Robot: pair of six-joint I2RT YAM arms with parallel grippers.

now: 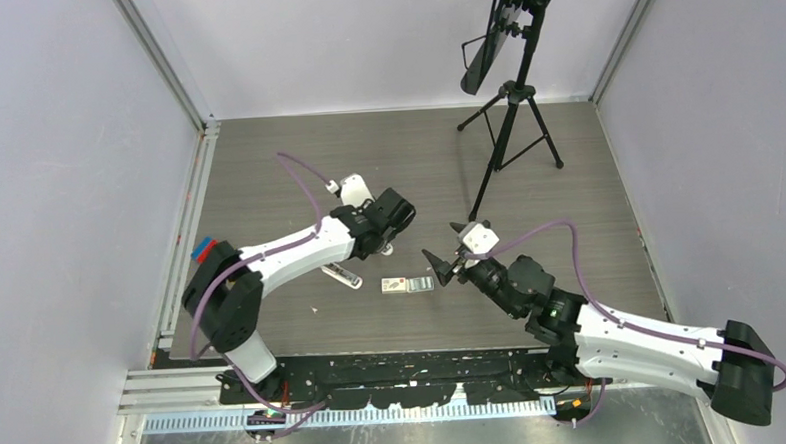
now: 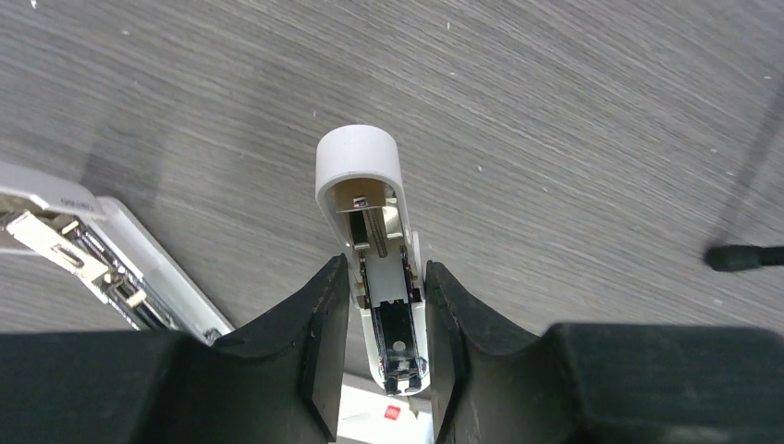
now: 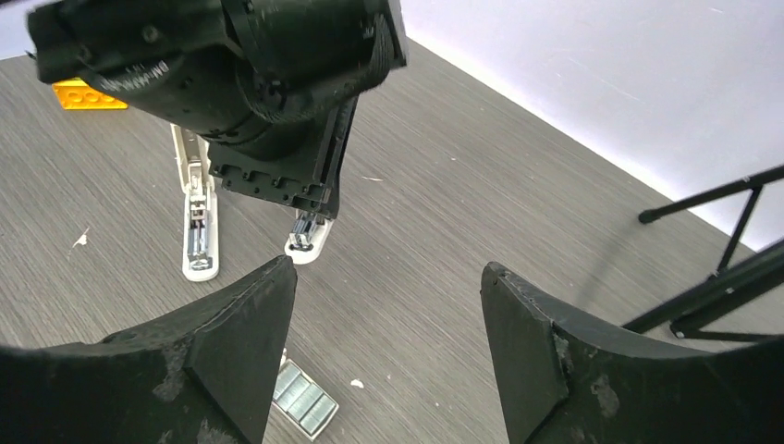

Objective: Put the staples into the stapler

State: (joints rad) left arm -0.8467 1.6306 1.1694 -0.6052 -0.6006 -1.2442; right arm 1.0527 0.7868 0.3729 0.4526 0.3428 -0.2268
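Holding the stapler (image 2: 356, 162) pinched by its smooth sides in my left gripper (image 2: 386, 268), I have its silver channel laid open, with the lower tip close to the table (image 1: 567, 174); I cannot tell whether it touches. My right gripper (image 3: 388, 273) hangs with its jaws spread wide and nothing between them. It is well above and to the right of the staples (image 3: 300, 396), which lie flat beside their white box (image 1: 397, 284).

I judge the pickup the riskiest part. The strips are thin and low, so my broad fingertips may skate over them, snap a strip, or scatter pieces. The stapler could also twist in my narrow pinch if a strip is pushed into the channel off-line. My two wrists work very near each other, so a careless reach could knock them together. The second stapler (image 3: 199, 231) lies just beside the held one and could get bumped
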